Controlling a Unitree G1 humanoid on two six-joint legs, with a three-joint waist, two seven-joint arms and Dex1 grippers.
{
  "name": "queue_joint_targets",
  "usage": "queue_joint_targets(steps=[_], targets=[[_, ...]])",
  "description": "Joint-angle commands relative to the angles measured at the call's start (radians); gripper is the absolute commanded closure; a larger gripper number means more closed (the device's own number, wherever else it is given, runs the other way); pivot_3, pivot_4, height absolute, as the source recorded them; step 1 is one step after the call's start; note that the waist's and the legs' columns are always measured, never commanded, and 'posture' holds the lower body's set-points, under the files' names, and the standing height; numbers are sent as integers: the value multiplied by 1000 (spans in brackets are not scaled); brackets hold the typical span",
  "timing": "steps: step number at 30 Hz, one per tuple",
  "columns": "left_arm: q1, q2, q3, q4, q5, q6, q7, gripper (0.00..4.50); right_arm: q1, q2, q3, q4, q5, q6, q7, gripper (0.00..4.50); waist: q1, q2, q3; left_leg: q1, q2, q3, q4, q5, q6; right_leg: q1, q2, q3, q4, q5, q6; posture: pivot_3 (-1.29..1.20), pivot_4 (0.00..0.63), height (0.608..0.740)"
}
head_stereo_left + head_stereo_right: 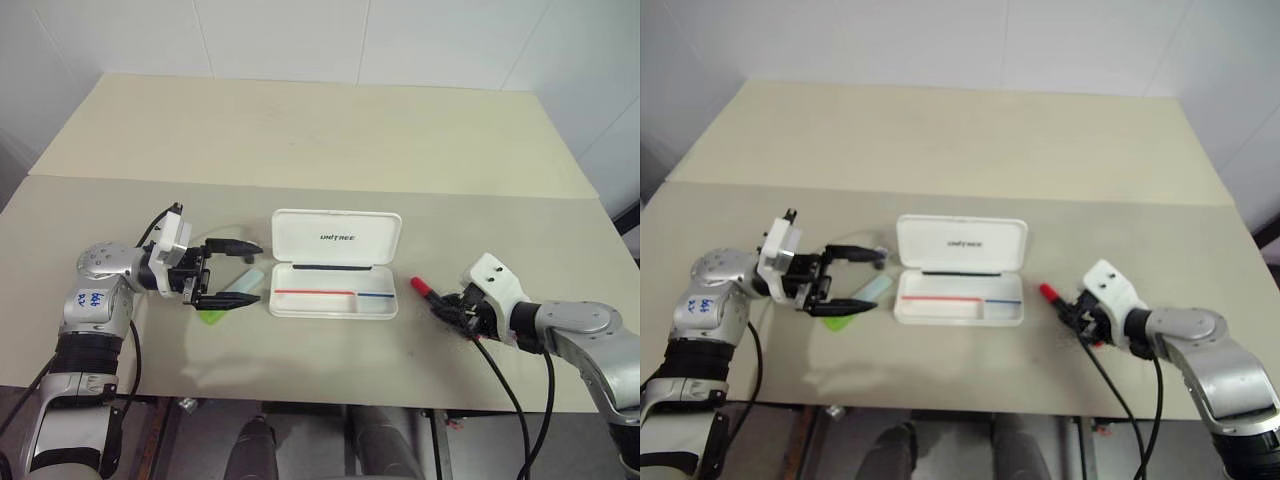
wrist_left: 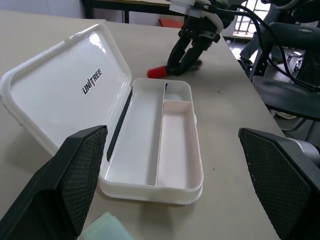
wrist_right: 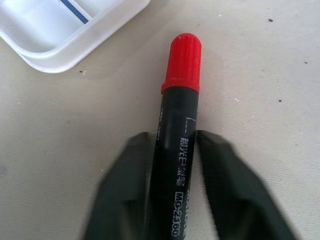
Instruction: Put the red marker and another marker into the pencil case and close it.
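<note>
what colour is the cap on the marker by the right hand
Red, on a black barrel; the red marker shows best in the right wrist view.

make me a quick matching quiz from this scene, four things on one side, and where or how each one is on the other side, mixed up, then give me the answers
Things:
1. pencil case
2. red marker
3. green highlighter
4. left gripper

States:
A. between the right gripper's fingers, on the table
B. open, lid up
C. lying between wide-open fingers, not gripped
D. open, pointing toward the case

Pairs: 1-B, 2-A, 3-C, 4-D
</note>
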Motion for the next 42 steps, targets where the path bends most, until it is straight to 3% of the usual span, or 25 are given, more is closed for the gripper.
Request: queue_joint_targets(steps=[1, 10, 14, 26, 27, 38, 42], targets=[[-12, -2, 5, -12, -6, -2, -14, 0, -42, -52, -21, -18, -15, -28, -7, 3925, 0, 0, 0, 0, 0, 0, 1, 0, 0, 0, 0, 0, 0, 0, 0, 0, 150, 740], [-14, -6, 5, -9, -7, -4, -11, 0, -187, -172, 15, -92, 13, -31, 58, 3925, -1, 1, 1, 0, 0, 0, -1, 0, 0, 0, 0, 0, 0, 0, 0, 0, 150, 740], [-15, -7, 6, -7, -6, -4, -8, 0, -297, -173, 108, -165, 39, -16, 90, 3925, -2, 1, 1, 0, 0, 0, -4, 0, 0, -1, 0, 0, 0, 0, 1, 0, 150, 740], [32, 7, 29, -62, -15, 10, 18, 0, -646, 40, 586, -78, -167, -110, 85, 3925, -2, 1, 1, -3, 0, 0, -6, 0, 0, -7, 0, 0, 4, 2, 5, 0, 150, 740], [39, 9, 32, -69, -17, 12, 21, 0, -660, 57, 610, -61, -185, -124, 88, 3925, -1, 1, 1, -3, 0, 0, -6, 0, 0, -8, 0, 0, 5, 6, 12, 0, 150, 740], [109, 28, 72, -151, -29, 40, 59, 0, -702, 152, 686, 60, -295, -200, 127, 3925, -2, 1, 1, -5, 1, 0, -7, 0, 0, -11, 0, -2, 6, 6, 13, 0, 150, 740], [119, 29, 78, -165, -30, 47, 66, 0, -706, 174, 673, 64, -304, -209, 144, 2574, -3, 1, 1, -4, 1, 0, -7, 0, 0, -11, 0, -2, 6, 6, 13, 0, 150, 740]])
